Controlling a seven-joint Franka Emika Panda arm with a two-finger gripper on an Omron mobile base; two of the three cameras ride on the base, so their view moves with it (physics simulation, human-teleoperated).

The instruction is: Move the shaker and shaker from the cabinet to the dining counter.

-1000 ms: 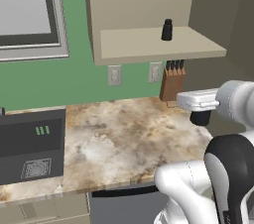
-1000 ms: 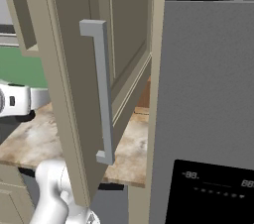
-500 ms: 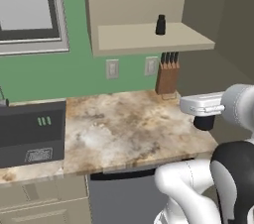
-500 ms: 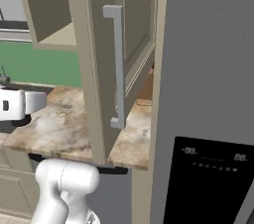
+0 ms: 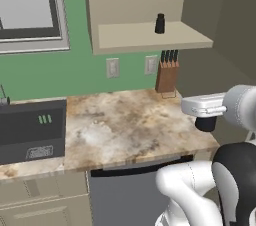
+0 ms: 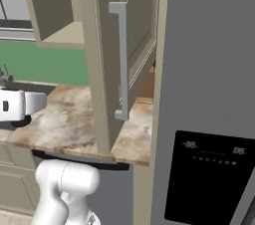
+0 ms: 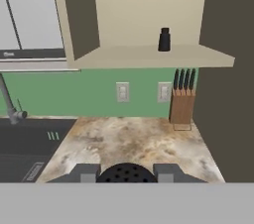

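Holding one black shaker [image 7: 126, 173] between its clenched fingers, the claw [image 7: 126, 177] hangs low over the marbled table [image 5: 125, 125]. A second shaker [image 7: 164, 39] stands upright on the open cabinet's shelf [image 7: 149, 58], ahead of the claw, well above it and a little to its right.

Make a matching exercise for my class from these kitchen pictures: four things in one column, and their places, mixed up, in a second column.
Things:
1. shaker
2. knife block
3. wall outlets
4. metal handle

Places:
A. on the green wall, below the shelf
B. on the open cabinet door
C. standing on the cabinet shelf
D. on the marbled worktop, in the back corner

Pairs: 1-C, 2-D, 3-A, 4-B
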